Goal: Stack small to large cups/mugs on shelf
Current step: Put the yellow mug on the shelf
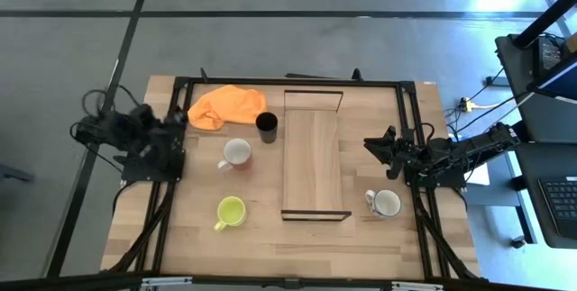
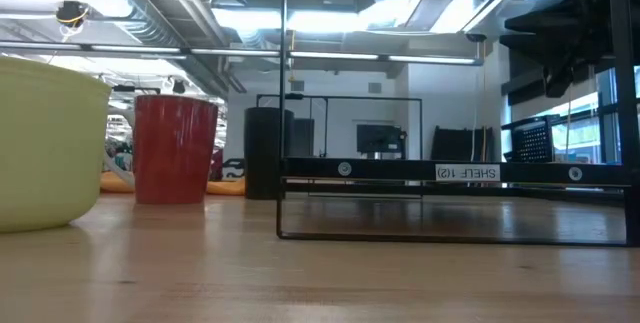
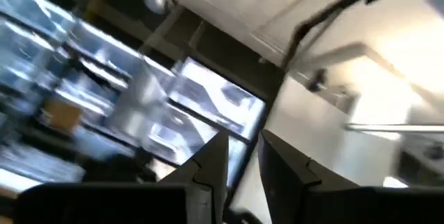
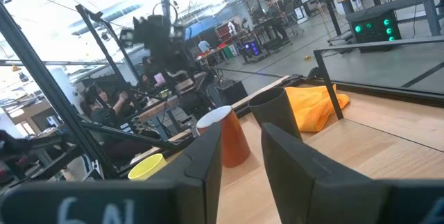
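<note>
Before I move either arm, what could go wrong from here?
The black cup stands close to the orange cloth and the shelf, so a grasp could snag fabric or bump the board. The white mug sits well inside the table's right edge, close to the right gripper; a nudge might tip it over.

Overhead, table-level, 2 wrist cams.

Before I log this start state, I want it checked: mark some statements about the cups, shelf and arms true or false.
1. The shelf has no cups on it. True.
2. The black cup sits beside the orange cloth. True.
3. The yellow-green mug lies right of the shelf. False: it is left of it.
4. The right gripper holds the white mug. False: the mug stands alone on the table.
5. The left gripper grips the cloth. False: it holds nothing.
</note>
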You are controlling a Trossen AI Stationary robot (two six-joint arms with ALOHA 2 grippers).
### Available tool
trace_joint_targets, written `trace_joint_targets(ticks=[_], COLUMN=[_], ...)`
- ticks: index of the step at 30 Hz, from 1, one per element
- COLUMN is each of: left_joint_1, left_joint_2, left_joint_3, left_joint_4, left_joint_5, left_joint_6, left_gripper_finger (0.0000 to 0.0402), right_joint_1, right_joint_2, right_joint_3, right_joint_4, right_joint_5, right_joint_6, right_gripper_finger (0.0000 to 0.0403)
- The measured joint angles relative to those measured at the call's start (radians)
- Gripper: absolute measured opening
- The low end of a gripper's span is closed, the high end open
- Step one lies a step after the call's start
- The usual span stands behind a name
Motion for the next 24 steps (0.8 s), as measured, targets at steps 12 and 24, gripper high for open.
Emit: trace_joint_targets(ticks=[12, 24], left_joint_1=[0.0, 0.0], left_joint_2=[0.005, 0.338], left_joint_3=[0.167, 0.554], left_joint_4=[0.028, -0.421], left_joint_5=[-0.224, 0.006], left_joint_6=[0.118, 0.202], left_gripper_finger=[0.0075, 0.0075], right_joint_1=[0.0, 0.0], right_joint_2=[0.0, 0.0], right_joint_3=[0.0, 0.0], right_joint_4=[0.0, 0.0], right_joint_5=[0.0, 0.0], right_joint_6=[0.0, 0.0], right_gripper_finger=[0.0104, 0.0104])
